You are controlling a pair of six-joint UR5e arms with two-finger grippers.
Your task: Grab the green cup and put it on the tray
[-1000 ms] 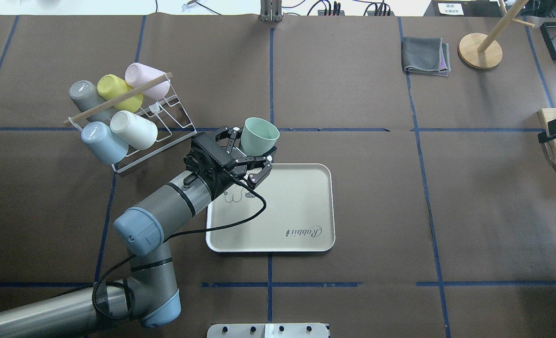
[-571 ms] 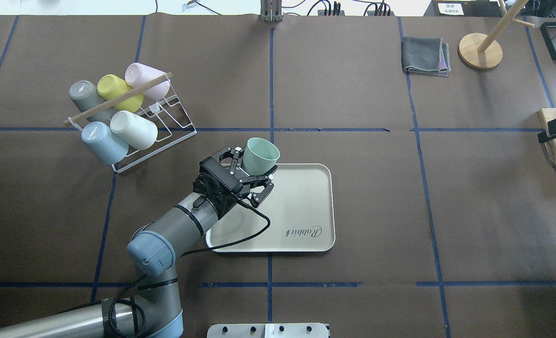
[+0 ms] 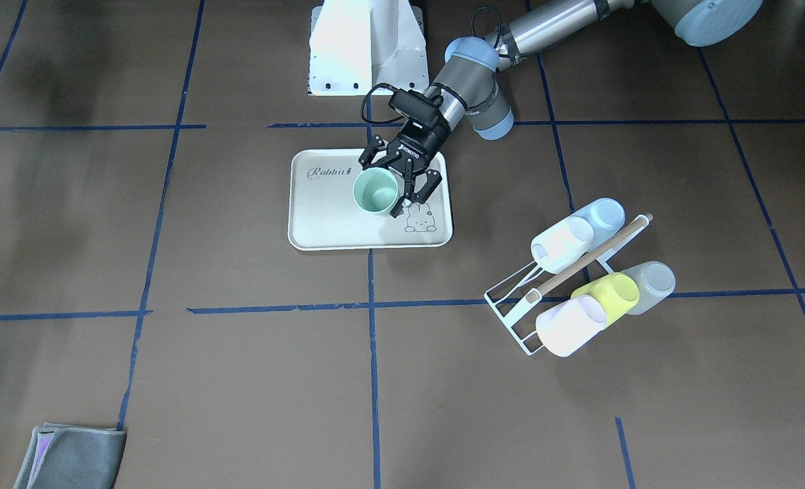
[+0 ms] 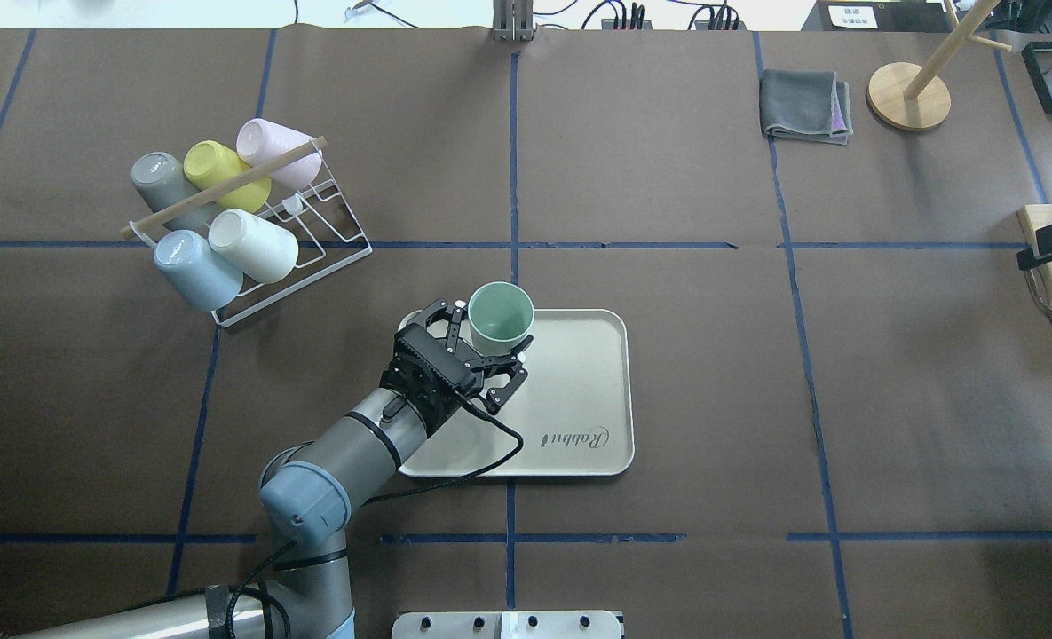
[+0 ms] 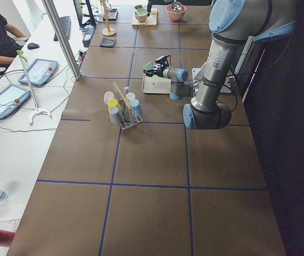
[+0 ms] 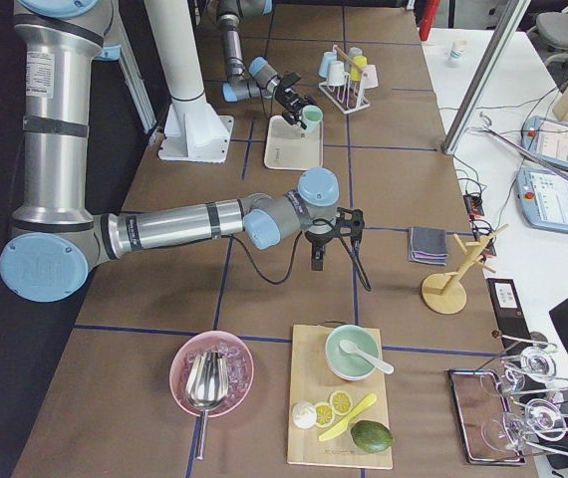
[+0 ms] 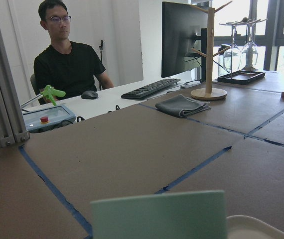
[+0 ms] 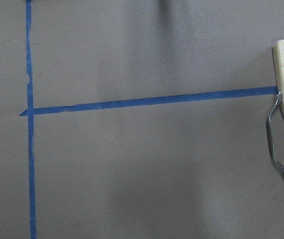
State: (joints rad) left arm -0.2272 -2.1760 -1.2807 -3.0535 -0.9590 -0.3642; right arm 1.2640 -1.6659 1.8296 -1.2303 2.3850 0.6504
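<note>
The left fingers [image 4: 506,362] clamp the green cup [image 4: 501,312], upright, over the middle of the tray's long side, beside the rabbit drawing. Right fingers [image 6: 318,257] hang well away, wide open.

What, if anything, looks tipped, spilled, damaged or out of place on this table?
Nothing stands out. The green cup is upright, mouth up, gripped by the left claw over the middle of a long side of the tray, the one nearest the rack. The five cups on the rack lean on its pegs, which looks intended. No spill shows.
</note>
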